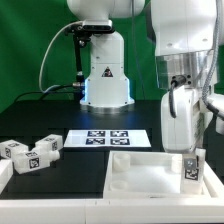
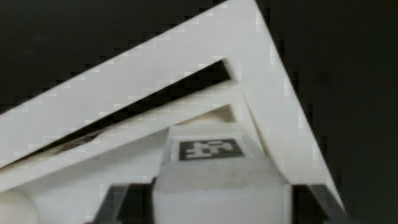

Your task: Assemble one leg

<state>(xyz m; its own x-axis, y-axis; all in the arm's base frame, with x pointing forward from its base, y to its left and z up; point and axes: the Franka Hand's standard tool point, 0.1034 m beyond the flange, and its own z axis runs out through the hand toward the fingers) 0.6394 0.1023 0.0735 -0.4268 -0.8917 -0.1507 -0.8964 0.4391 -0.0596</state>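
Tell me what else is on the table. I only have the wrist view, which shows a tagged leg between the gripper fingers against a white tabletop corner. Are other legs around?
Observer: Yes, three more legs lie loose at the exterior view's left, apart from the tabletop.
Operator: Which corner is the gripper at?
Observer: The gripper holds the leg upright at the tabletop's near corner on the exterior view's right.
Operator: Anything else out there?
Observer: The marker board lies flat beyond the tabletop's far edge.
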